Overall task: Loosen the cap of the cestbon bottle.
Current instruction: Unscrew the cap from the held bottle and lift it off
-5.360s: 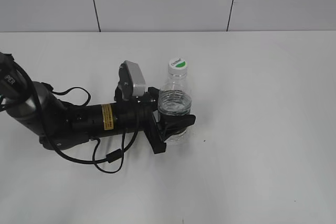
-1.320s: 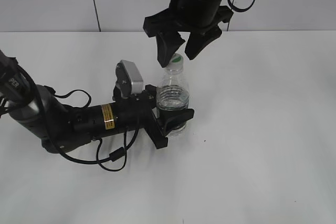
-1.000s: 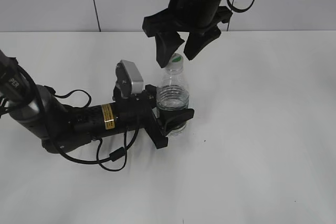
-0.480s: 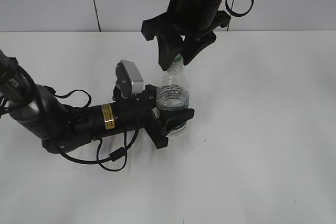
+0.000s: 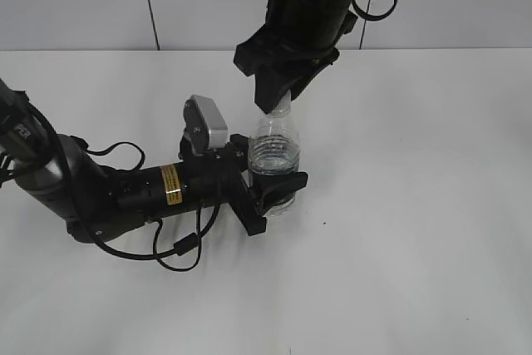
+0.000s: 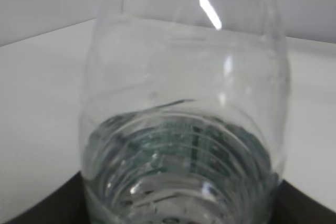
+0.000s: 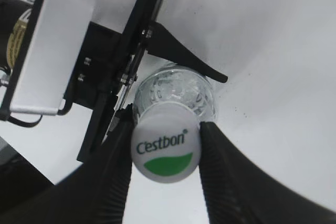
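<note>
In the exterior view, the small clear ribbed plastic cestbon bottle (image 5: 274, 155) stood upright near the middle of the white table (image 5: 416, 205). The black left gripper (image 5: 278, 193) came in from nine o'clock and was closed around the bottle's lower body. The black right gripper (image 5: 281, 99) hung down from twelve o'clock with its fingers pressed together over the bottle's top, so the cap was hidden here. If the left grip was too soft, the whole bottle could spin with the cap and nothing would loosen.

In the left wrist view, the bottle filled the picture, with water low inside and a greenish tint to it. Only dark bits showed at the bottom corners, so this view alone did not tell how the fingers stood.

In the right wrist view, the small round white plastic cap (image 7: 166, 149) with its green patch sat between two black fingers (image 7: 116, 171), one at nine o'clock and one at three o'clock, both touching it. The fingers looked smooth, so they might slip round the cap. A hard squeeze might tip the bottle.
</note>
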You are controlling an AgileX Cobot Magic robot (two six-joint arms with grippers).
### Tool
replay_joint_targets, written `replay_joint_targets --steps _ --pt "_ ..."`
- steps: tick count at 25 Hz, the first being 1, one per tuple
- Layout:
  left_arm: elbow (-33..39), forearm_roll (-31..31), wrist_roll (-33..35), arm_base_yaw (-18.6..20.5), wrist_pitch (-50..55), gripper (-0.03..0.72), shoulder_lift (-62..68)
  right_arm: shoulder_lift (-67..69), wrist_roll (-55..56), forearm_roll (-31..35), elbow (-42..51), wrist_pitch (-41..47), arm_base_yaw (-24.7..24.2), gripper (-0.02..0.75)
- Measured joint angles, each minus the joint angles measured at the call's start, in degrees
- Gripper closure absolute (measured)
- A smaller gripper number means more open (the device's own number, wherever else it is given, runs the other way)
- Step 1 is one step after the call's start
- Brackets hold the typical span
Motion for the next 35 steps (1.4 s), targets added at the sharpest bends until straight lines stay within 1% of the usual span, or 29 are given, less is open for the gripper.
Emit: replay_joint_targets --steps 2,7,10,16,28,31,35 --pt "0.0 0.0 0.0 0.0 0.0 0.286 0.0 0.0 -4.7 0.0 0.0 0.0 0.0 0.437" --pt "0.0 0.0 0.0 0.0 0.0 0.286 0.0 -0.1 -11.3 0.0 0.0 0.0 0.0 0.437" --pt "0.0 0.0 0.2 0.0 0.0 0.286 0.0 -0.1 -18.2 0.0 0.0 0.0 0.0 0.437" --pt "0.0 0.4 0.5 0.0 0.0 0.286 0.0 -0.3 -37.0 0.0 0.0 0.0 0.0 0.44" --pt "0.0 0.5 0.7 0.0 0.0 0.286 0.0 -1.3 -68.7 0.2 0.2 0.0 0.0 0.441" --pt "0.0 0.5 0.7 0.0 0.0 0.286 0.0 -3.2 -72.2 0.2 0.3 0.0 0.0 0.442" --pt "0.0 0.5 0.7 0.0 0.0 0.286 0.0 -5.3 -71.1 2.3 0.3 0.0 0.1 0.442"
